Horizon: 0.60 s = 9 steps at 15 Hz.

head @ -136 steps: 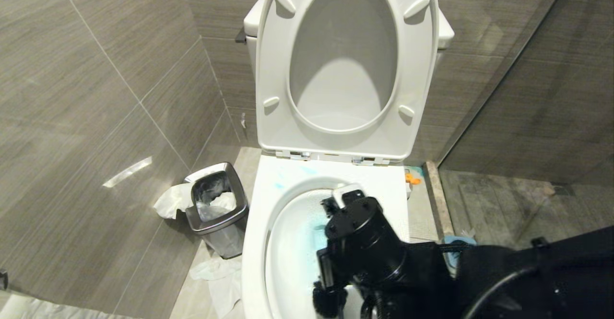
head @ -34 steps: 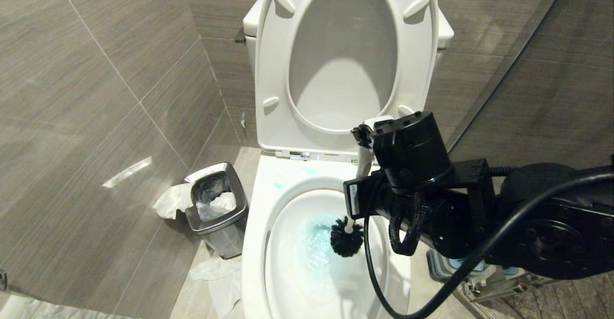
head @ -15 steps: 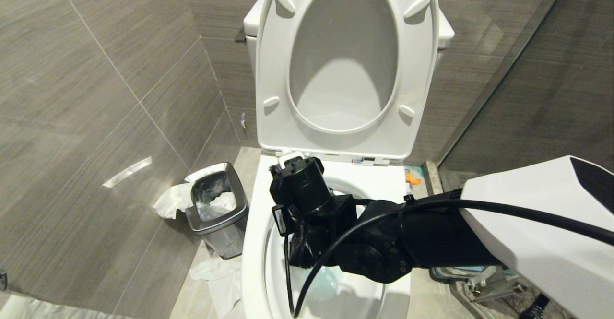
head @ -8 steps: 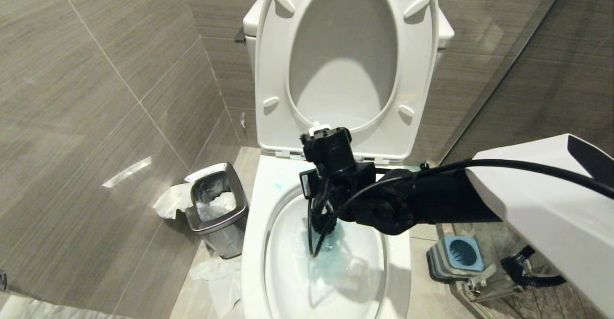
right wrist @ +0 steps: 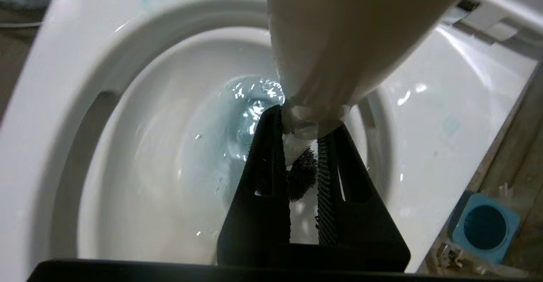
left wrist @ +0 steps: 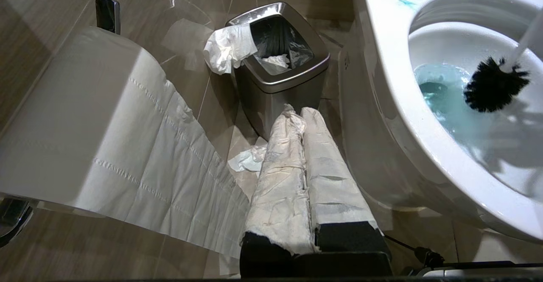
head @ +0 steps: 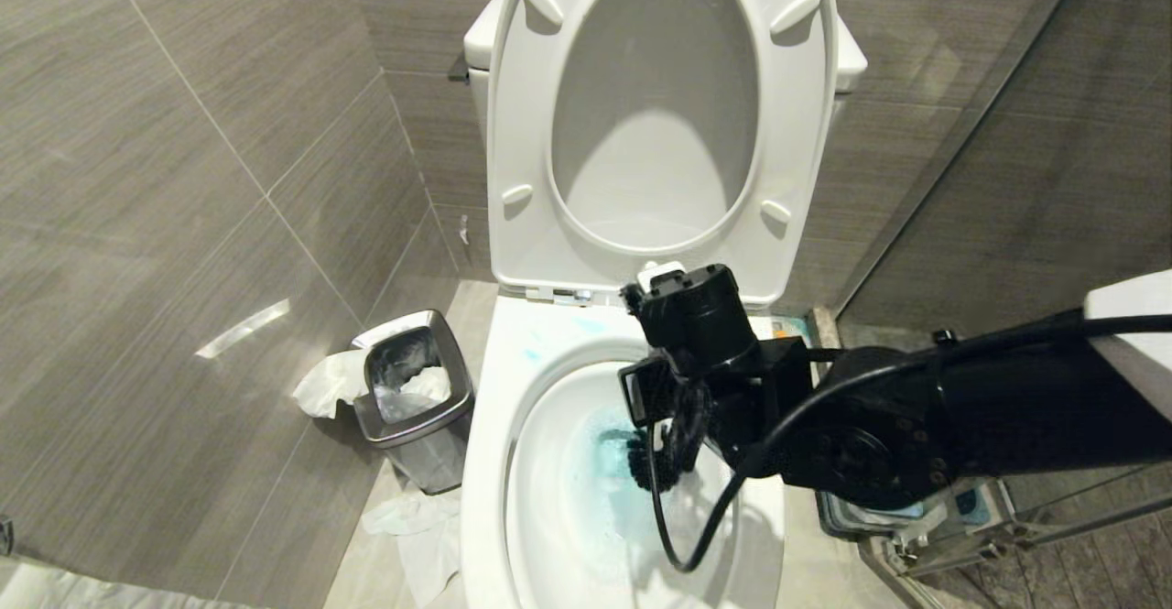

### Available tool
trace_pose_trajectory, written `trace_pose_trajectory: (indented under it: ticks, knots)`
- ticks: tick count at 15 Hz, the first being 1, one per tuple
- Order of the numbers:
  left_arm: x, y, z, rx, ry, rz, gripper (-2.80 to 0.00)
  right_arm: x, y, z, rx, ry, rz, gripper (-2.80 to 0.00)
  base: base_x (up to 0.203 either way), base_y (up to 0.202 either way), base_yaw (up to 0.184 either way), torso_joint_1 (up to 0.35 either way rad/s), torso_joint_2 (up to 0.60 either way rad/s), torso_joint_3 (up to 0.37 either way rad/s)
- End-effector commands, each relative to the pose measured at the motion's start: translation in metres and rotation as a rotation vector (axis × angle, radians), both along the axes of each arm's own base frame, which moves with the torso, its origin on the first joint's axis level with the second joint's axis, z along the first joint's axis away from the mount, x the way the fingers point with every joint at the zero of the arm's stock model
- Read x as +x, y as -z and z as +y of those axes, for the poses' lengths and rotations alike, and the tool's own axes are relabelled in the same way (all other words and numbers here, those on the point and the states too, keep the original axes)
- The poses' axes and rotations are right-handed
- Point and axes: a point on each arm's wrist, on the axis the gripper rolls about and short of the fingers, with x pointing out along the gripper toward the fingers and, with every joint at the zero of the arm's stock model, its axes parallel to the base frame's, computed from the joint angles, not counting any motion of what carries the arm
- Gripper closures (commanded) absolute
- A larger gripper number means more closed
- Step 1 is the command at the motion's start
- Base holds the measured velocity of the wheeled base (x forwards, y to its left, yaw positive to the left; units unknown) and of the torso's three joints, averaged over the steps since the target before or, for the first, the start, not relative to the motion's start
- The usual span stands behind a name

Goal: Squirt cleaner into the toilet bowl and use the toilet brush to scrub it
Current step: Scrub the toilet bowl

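A bathroom seen from above: a white toilet with its seat and lid raised, and the right arm reaching in from the right over the toilet bowl [head: 513,462]. The right gripper [right wrist: 302,154] is clamped narrowly on the white handle of the toilet brush [left wrist: 494,89], its two black fingers pressing the shaft from either side.

In the head view the arm's black wrist hides most of the brush; only the white handle tip above the wrist and a sliver of black bristles below it show. The left wrist view, looking from low beside the toilet, shows the round black bristle head clearly, hanging inside the bowl just over the pale teal cleaner [left wrist: 441,99] that tints the water around the drain. The right wrist view looks straight down the handle, with the bristles peeping out between the fingers.

The brush's long axis runs steeply downward, bristle head lowest and pointing into the bowl, handle tilting up toward the hinge of the raised seat.

The left gripper [left wrist: 303,116] is parked low beside the bowl, its paper-wrapped fingers pressed together and holding nothing, near a steel bin [left wrist: 282,78] and a toilet-paper roll [left wrist: 76,116]
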Motion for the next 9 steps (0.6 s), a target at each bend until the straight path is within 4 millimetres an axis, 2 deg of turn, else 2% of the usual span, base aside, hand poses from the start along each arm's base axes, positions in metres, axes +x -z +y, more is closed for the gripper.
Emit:
trace_pose_trajectory:
  ticks: [1, 5, 9]
  knots:
    - [0.0, 0.001, 0.0, 0.0, 0.0, 0.005, 0.0, -0.032, -0.012, 0.0, 0.028, -0.047, -0.005, 0.0, 0.0, 0.0, 0.0, 0.0, 0.0, 0.0]
    - [0.0, 0.001, 0.0, 0.0, 0.0, 0.005, 0.0, -0.046, 0.002, 0.025, 0.041, -0.095, 0.025, 0.0, 0.0, 0.0, 0.0, 0.0, 0.0, 0.0]
    - [0.0, 0.001, 0.0, 0.0, 0.0, 0.005, 0.0, -0.02, 0.017, 0.066, 0.08, -0.085, -0.013, 0.0, 0.0, 0.0, 0.0, 0.0, 0.0, 0.0]
